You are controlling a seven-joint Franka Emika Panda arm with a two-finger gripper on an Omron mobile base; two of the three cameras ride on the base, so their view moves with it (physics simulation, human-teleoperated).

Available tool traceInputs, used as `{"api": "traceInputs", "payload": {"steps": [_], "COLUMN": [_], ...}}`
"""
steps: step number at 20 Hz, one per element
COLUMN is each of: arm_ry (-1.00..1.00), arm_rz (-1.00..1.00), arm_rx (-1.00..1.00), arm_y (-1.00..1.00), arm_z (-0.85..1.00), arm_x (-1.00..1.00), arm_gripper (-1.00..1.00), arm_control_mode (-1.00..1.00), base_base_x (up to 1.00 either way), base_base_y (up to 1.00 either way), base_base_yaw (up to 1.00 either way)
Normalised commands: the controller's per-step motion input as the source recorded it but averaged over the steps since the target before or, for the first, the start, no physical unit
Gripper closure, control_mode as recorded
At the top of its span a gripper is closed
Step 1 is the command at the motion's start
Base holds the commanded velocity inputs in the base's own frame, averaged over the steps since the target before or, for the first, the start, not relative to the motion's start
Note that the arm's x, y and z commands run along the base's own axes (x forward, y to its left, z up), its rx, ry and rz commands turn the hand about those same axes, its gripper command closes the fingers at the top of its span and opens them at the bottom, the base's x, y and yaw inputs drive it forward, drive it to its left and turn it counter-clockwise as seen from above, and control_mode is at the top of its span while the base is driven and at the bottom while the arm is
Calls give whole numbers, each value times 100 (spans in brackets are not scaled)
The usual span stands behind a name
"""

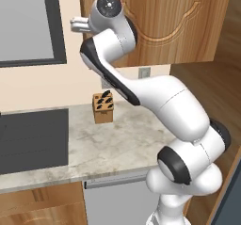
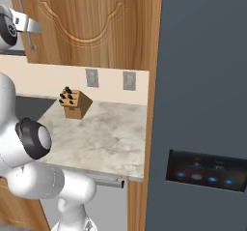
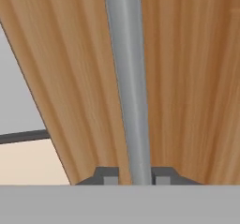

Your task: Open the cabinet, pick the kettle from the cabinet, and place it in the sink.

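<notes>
We see our gripper (image 3: 133,178) around the cabinet's silver bar handle (image 3: 127,78), which runs between its fingertips along the left edge of the shut cabinet (image 2: 91,22) door above the counter (image 2: 101,138).

surface: marble counter (image 1: 127,144) | on it: wooden knife block (image 1: 103,108), upright near wall

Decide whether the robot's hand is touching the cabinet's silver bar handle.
Touching. In the hand view the right fingertip of the hand sits close against the cabinet's bar handle, with a gap showing between the handle and the left fingertip.
</notes>
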Motion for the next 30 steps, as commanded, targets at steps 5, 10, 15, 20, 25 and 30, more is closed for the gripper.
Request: {"api": "traceInputs", "payload": {"steps": [5, 10, 15, 20, 25, 30], "arm_ry": [0, -3, -4, -1, 1, 1], "arm_rz": [10, 9, 7, 8, 9, 7], "arm_rx": [18, 16, 12, 7, 3, 3], "arm_y": [10, 13, 13, 11, 8, 6], "arm_z": [-23, -25, -17, -7, -1, 0], "arm_x": [-19, -31, -26, -30, -29, -35], "arm_gripper": [100, 100, 100, 100, 100, 100], "arm_control_mode": [-100, -100, -100, -100, -100, -100], "base_base_x": [0, 0, 0, 0, 0, 0], "base_base_y": [0, 0, 0, 0, 0, 0], "base_base_yaw": [0, 0, 0, 0, 0, 0]}}
